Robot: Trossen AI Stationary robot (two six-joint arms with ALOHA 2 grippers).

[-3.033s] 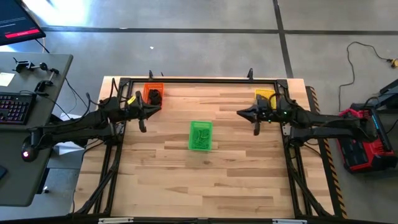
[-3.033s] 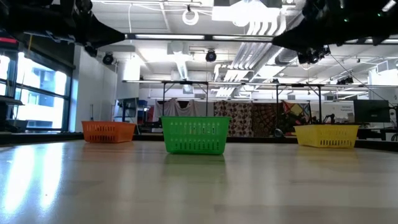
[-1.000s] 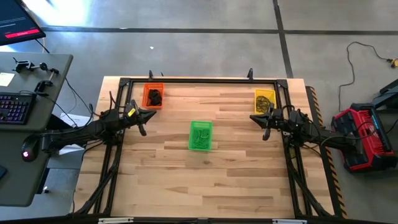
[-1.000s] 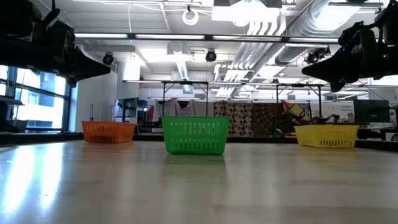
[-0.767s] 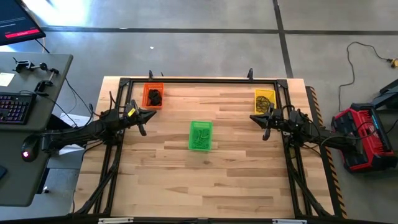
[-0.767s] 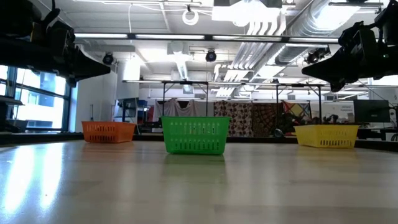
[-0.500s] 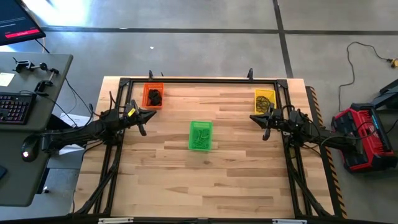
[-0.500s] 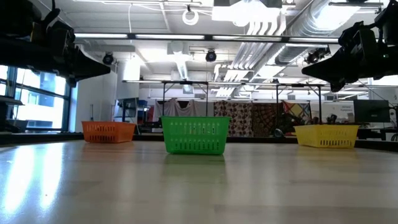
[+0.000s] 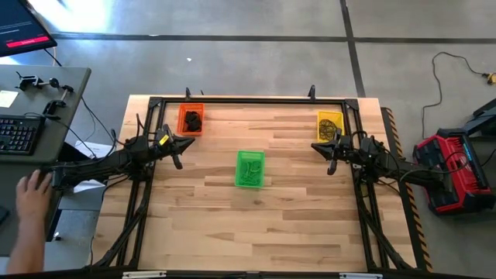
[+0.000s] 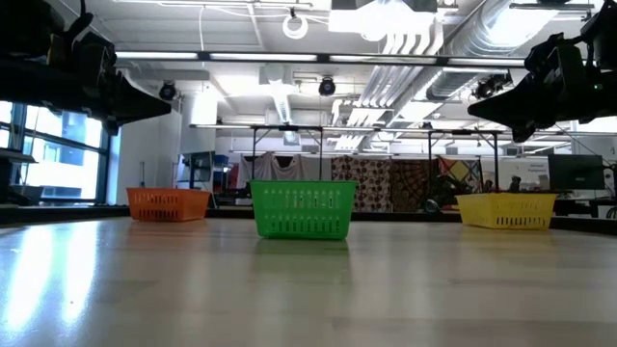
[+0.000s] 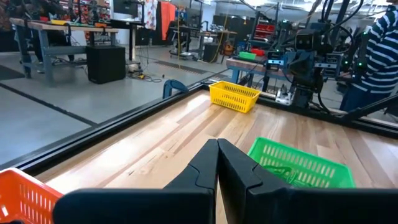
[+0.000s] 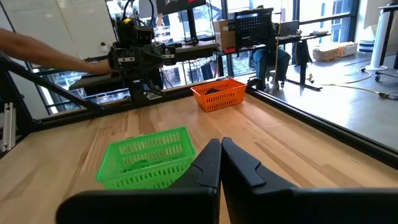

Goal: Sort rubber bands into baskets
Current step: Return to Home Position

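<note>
On the table [image 9: 256, 225], the left basket [image 9: 180, 122] and the right basket [image 9: 330, 114] sit at the back. The middle basket [image 9: 238, 169] sits nearer the front. All hold rubber bands [image 9: 193, 121].

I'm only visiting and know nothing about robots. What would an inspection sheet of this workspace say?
Surface: wooden table, no loose bands seen.
Job's things: orange basket holds black rubber bands; green basket holds green bands; yellow basket holds dull bands.
Clutter: nothing seen.
Grippers: left gripper and right gripper raised over the table sides, jaws shut, empty.
Cables: floor cable right of table.
Surroundings: person's hand by side desk; red machine.
</note>
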